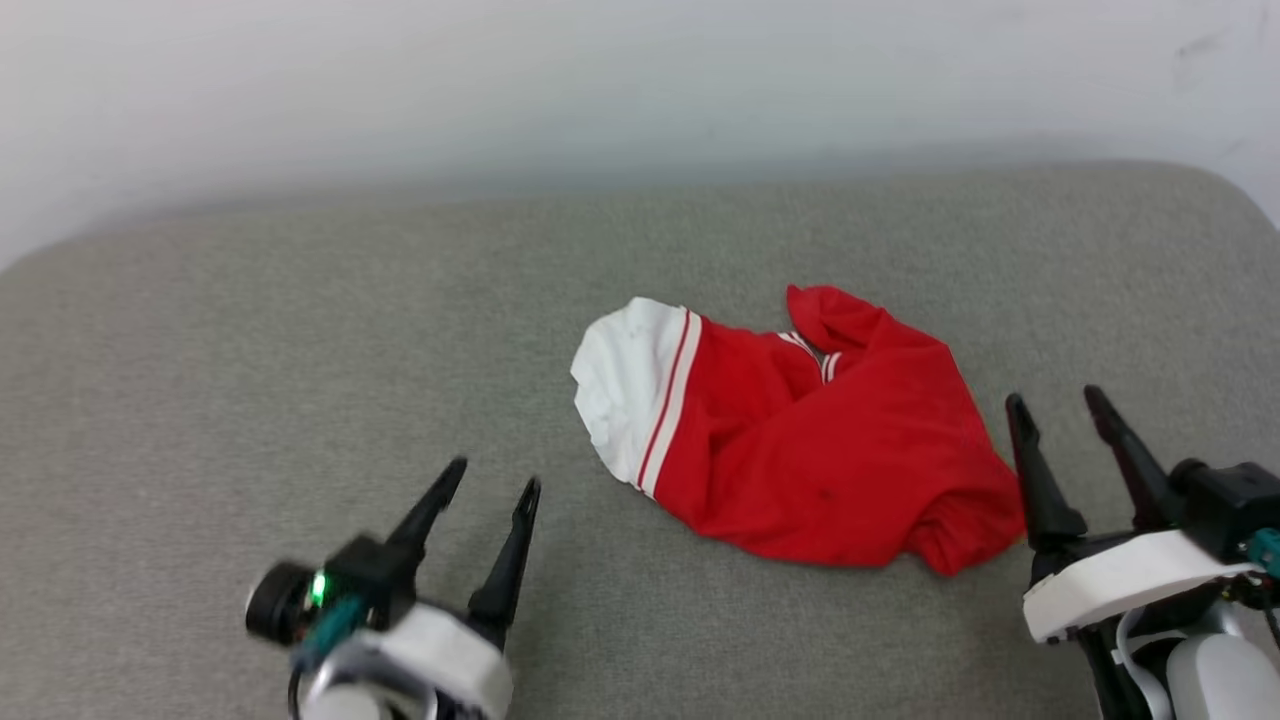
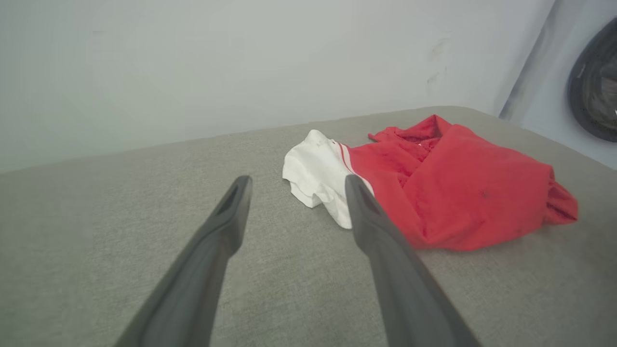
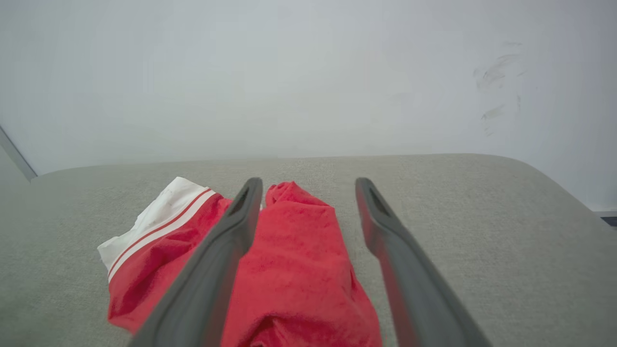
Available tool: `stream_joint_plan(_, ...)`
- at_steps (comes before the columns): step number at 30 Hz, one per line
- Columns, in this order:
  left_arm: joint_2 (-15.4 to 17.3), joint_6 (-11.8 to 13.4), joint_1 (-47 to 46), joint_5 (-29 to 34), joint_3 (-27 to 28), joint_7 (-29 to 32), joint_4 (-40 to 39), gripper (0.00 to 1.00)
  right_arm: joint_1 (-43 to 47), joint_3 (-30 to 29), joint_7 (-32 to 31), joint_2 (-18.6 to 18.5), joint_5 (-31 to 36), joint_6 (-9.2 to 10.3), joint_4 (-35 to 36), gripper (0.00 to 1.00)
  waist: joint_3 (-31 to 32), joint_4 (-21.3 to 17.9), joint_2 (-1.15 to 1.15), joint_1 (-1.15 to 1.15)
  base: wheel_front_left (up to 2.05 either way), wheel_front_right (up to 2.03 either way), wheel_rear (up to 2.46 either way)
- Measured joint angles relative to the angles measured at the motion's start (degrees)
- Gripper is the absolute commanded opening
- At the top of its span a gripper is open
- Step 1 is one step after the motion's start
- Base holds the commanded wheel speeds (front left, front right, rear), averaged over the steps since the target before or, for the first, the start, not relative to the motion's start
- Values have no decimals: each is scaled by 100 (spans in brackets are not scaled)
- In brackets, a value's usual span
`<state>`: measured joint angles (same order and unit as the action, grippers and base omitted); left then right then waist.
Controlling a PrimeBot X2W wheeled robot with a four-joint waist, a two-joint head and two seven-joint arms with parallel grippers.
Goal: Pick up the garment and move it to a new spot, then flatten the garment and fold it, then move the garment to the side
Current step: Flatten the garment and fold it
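right gripper (image 1: 1055, 397): jaws were spread wide and empty, just beside the garment's bunched near-right end. in the right wrist view its left finger crossed in front of the red cloth.
left gripper (image 1: 495, 475): jaws were also spread and empty, apart from the cloth, on the white-sleeve side.
garment (image 1: 830, 450): lay crumpled on the grey cushion (image 1: 300, 330), right of centre, between the two grippers and nearer the right one.
long axis: ran diagonally in the head view, from the white sleeve (image 1: 625, 385) at the far left to the wadded red end at the near right.
facing: a bit of striped trim (image 1: 829, 366) showed near the far edge. front or back up could not be told.
risk, layers: a pinch at the wadded end would likely have taken several folds at once, so the shirt would have lifted as a lump and spread twisted.
risk, cushion: the soft cover could have been caught with the cloth if the fingers dug in low.
risk, one-sided lift: with only the right gripper close, the sleeve end might have dragged and rolled under.
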<state>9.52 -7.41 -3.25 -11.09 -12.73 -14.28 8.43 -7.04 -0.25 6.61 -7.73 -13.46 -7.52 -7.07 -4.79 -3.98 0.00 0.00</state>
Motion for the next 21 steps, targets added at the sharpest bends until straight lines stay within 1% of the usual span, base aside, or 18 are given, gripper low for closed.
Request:
stream_joint_plan(4,465,0,-921,-269,-491,624,143,100,-26,-227,26,87,145,0,269,100,-272,-146,0,0,0,0,0)
stream_joint_plan(8,926,-9,-1885,-672,-1102,1716,338,100,-105,-463,45,211,276,0,426,100,-579,-296,0,1,0,0,0)
stream_joint_plan(13,1401,-9,-3245,-1350,-1774,2830,534,100,-146,-568,113,339,414,1,466,100,-979,-463,0,1,0,0,0)
stream_joint_plan(15,1532,-9,-3663,-1671,-1983,3321,706,100,-193,-568,137,361,474,1,474,100,-1133,-516,0,1,0,0,0)
stream_joint_plan(17,1602,-9,-4031,-2071,-2043,3822,940,100,-260,-557,152,387,490,0,501,100,-1282,-565,0,1,0,0,0)
stream_joint_plan(19,1688,-9,-4374,-2308,-2061,4243,1206,100,-311,-548,191,404,495,0,514,100,-1428,-609,0,2,0,0,0)
stream_joint_plan(21,1690,-8,-4603,-2573,-1995,4645,1488,100,-368,-547,196,413,504,0,533,100,-1565,-649,0,1,0,0,0)
